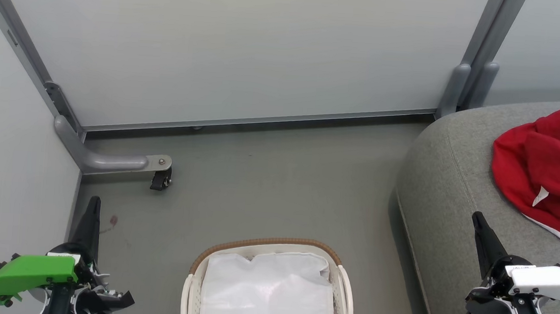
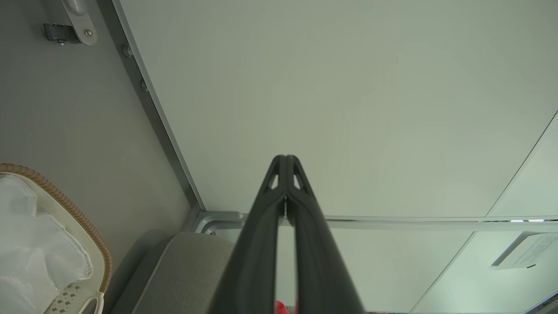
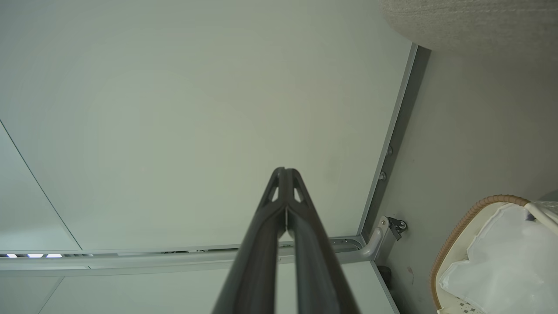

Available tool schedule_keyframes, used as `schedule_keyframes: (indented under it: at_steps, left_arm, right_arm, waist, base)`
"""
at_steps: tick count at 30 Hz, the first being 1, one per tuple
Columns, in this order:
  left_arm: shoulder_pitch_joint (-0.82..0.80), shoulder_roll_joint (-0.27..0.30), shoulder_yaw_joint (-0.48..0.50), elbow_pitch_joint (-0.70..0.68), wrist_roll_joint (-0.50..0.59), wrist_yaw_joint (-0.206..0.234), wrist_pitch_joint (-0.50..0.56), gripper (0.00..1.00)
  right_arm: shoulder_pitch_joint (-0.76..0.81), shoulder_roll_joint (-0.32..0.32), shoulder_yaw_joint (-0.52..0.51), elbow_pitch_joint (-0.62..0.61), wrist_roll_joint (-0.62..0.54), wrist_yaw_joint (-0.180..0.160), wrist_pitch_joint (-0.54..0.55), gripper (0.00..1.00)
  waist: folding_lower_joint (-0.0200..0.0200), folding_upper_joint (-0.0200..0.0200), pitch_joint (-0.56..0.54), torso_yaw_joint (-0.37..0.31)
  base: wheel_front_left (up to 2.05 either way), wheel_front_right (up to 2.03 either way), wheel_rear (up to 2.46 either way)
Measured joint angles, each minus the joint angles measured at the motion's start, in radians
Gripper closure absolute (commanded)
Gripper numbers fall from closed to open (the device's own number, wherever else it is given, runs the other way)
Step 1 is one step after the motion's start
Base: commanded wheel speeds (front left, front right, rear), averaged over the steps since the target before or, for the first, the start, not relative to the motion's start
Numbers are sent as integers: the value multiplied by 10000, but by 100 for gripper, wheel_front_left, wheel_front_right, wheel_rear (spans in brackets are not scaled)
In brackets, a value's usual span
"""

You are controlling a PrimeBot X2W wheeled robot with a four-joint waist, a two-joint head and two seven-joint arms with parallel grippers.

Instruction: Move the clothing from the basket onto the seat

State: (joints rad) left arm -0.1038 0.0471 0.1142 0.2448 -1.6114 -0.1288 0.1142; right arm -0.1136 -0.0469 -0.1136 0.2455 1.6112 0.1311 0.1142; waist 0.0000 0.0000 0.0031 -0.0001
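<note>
While left end effector [image 2: 285, 159] and right end effector [image 3: 285, 171] sit pinched closed on nothing, red clothing [image 1: 547, 171] lies heaped on grey seat [image 1: 445, 188]. Basket [image 1: 266, 241] stands on grey floor [image 1: 269, 176], white lining [image 1: 268, 289] showing. Pale partition panels [image 1: 243, 41] and castor foot [image 1: 160, 178] behind.

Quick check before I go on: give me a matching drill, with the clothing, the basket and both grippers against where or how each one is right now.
Things
1. clothing
2. basket
3. left gripper
4. right gripper

Places or states
A. shut, seen against the grey seat at the lower right of the head view
B. standing on the floor, white lining inside
C. shut, at the lower left of the head view, beside the pale wall panel
D. heaped on the seat

Pairs: 1-D, 2-B, 3-C, 4-A
</note>
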Motion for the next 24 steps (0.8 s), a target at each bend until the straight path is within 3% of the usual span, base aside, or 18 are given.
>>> schedule_keyframes:
  at_steps: [24]
  left_arm:
    - [-1, 0, 0, 0, 0, 0, 0, 100]
  right_arm:
    - [1, 0, 0, -2, 0, 0, 0, 100]
  waist:
    - [0, 0, 0, 0]
  base:
    - [0, 0, 0]
